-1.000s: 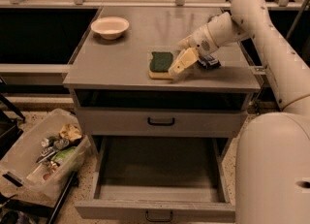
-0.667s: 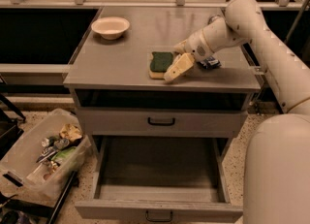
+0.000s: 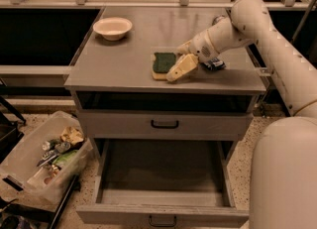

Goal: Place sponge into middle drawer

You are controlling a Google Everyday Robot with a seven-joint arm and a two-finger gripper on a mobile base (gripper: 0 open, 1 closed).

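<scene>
The sponge [image 3: 161, 64], yellow with its dark green face up, lies on the grey cabinet top [image 3: 124, 59], right of centre. My gripper [image 3: 180, 63] is down at the sponge's right edge, touching or overlapping it, with the white arm reaching in from the right. The sponge still rests on the surface. The middle drawer [image 3: 163, 214] is pulled wide open at the bottom of the view, and its inside looks empty. The grey drawer one tier above [image 3: 164, 123] is shut.
A cream bowl [image 3: 112, 27] stands at the cabinet top's back left. A dark blue snack wrapper [image 3: 215, 65] lies just behind the gripper. A clear bin of rubbish [image 3: 47, 161] sits on the floor left of the open drawer. My white body fills the lower right.
The gripper has shifted slightly left and down against the sponge's right edge. The sponge and the drawers have not moved.
</scene>
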